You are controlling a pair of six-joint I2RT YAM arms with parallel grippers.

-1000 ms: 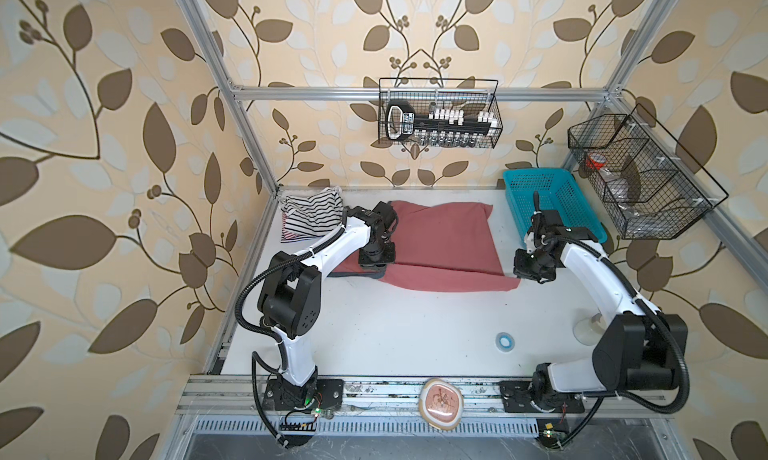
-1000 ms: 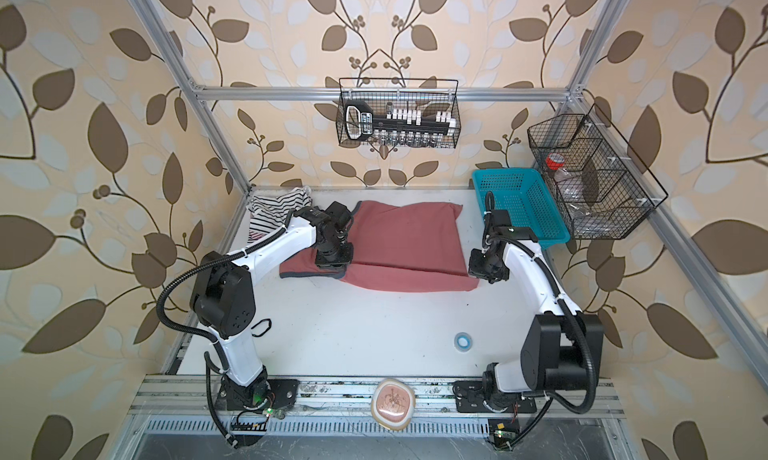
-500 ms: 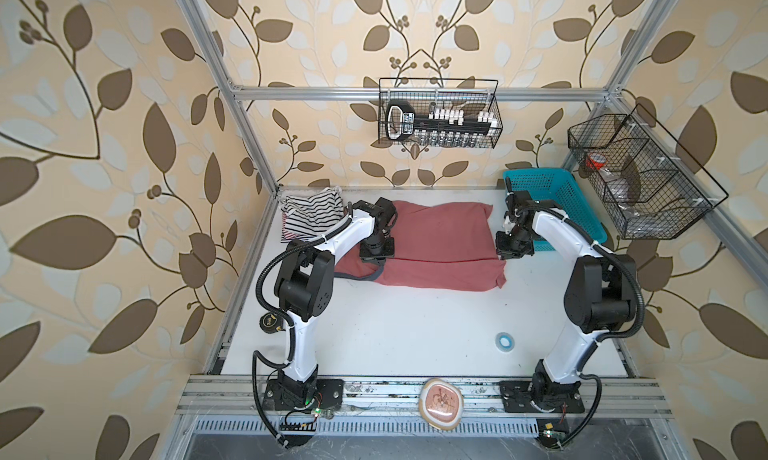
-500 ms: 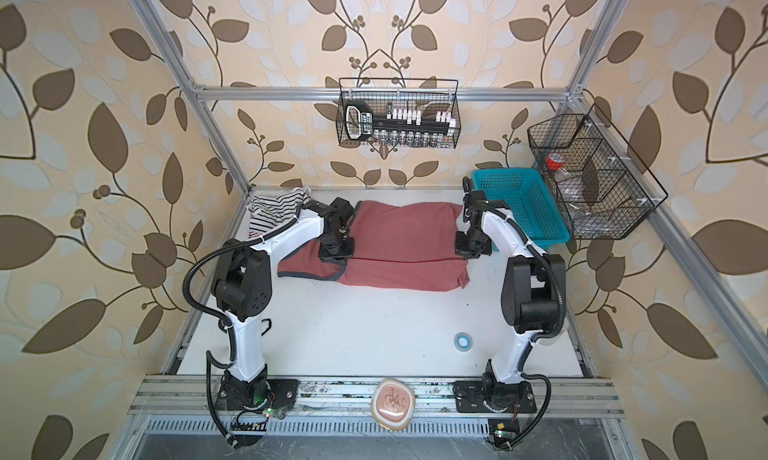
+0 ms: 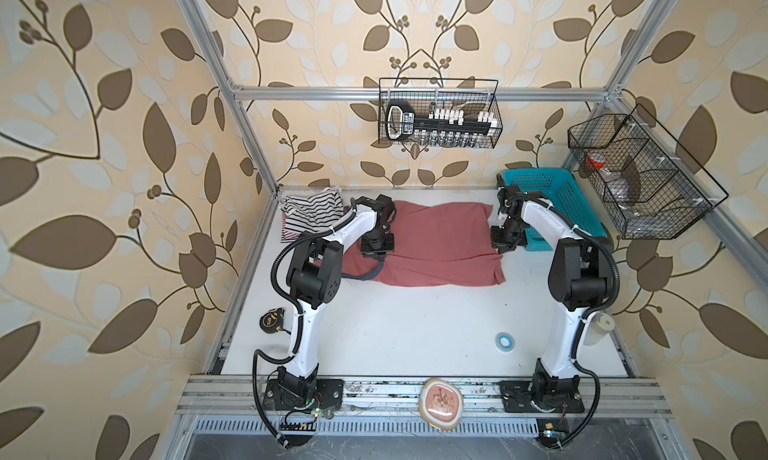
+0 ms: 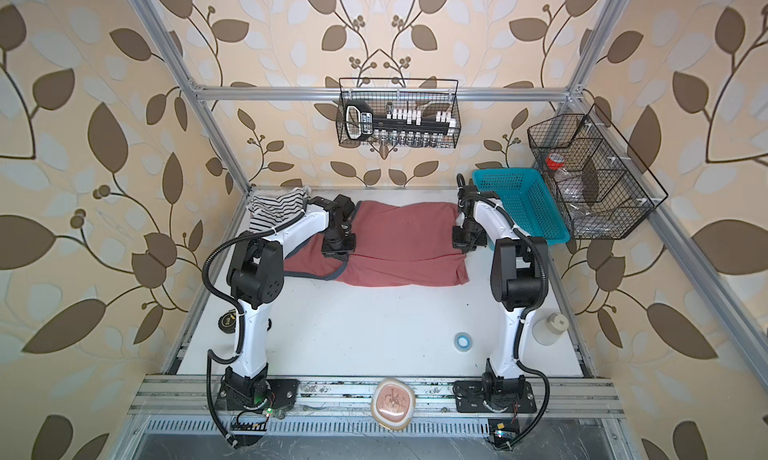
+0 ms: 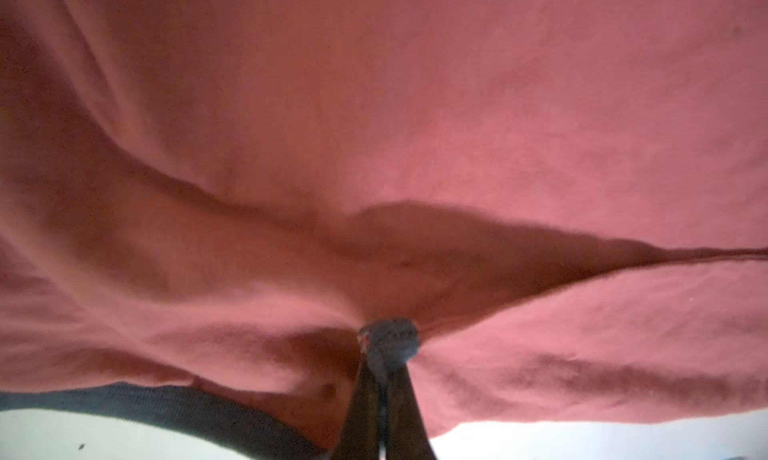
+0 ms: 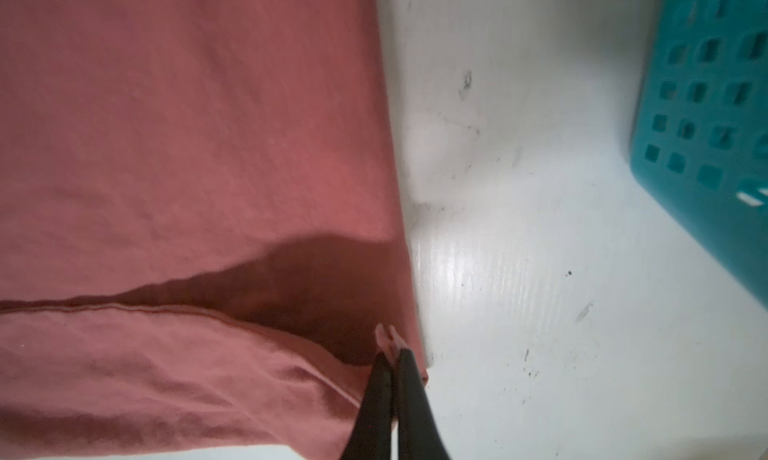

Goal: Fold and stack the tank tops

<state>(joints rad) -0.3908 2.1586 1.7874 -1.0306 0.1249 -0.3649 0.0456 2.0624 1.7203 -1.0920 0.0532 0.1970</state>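
The dusty red tank top (image 5: pixel 440 238) (image 6: pixel 399 242) lies across the back of the white table (image 5: pixel 415 329), its near part doubled over toward the back. My left gripper (image 7: pixel 388 354) is shut on a bunch of its grey-blue trim (image 7: pixel 158 408) at the left end (image 5: pixel 377 250). At the right end my right gripper (image 8: pixel 392 348) (image 5: pixel 508 244) is shut on a corner of the red hem. A black-and-white striped tank top (image 5: pixel 311 208) (image 6: pixel 276 208) lies crumpled in the back left corner, with a red-and-white striped edge (image 5: pixel 289 234) showing beneath it.
A teal basket (image 5: pixel 552 204) stands just right of my right arm. Wire baskets hang on the back wall (image 5: pixel 438 113) and the right wall (image 5: pixel 640 175). A blue tape roll (image 5: pixel 505 341), a tape measure (image 5: pixel 272 321) and a white bottle (image 5: pixel 598 331) sit nearer the front.
Both grippers have carried the red top's near edge toward the back, laying it over the rest. The right gripper travelled farthest, back and leftward.
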